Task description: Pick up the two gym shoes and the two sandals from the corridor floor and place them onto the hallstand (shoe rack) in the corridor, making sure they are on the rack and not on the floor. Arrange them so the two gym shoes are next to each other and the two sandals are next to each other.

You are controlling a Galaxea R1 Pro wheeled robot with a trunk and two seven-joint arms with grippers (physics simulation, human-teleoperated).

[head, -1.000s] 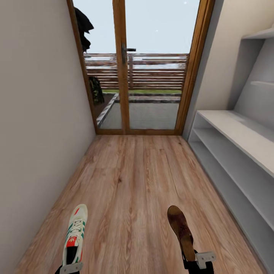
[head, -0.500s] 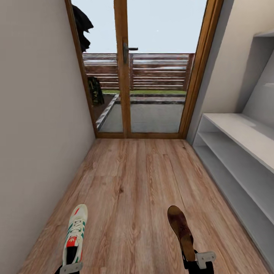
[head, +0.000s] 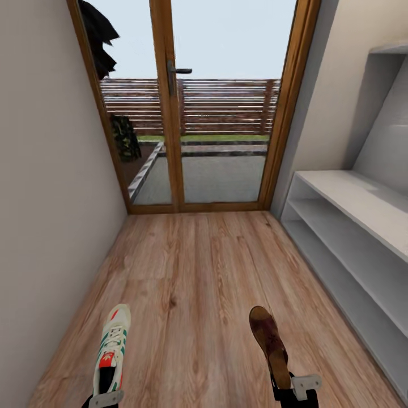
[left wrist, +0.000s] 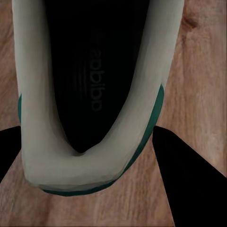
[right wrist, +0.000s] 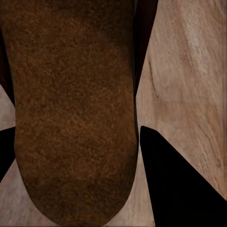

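A narrow corridor with a wood-plank floor [head: 192,283] ends at a glazed wooden door [head: 175,107]. A bare wall runs along the left; the grey shoe rack [head: 351,226] lines the right, its shelves open. Low in the head view, the left tool [head: 105,400] is clamped on a white gym shoe [head: 111,347] — the right tool [head: 294,391] is clamped on a brown sandal [head: 270,343], both pointing toward the door.

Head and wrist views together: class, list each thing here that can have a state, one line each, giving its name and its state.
Sneaker: held at the heel by the left gripper, toe pointing forward.
Sandal: held at the heel end by the right gripper, toe forward.
Shoe rack: top and shelves bare where seen.
Glass door: shut, handle level.
Floor: bare ahead of the shoes.
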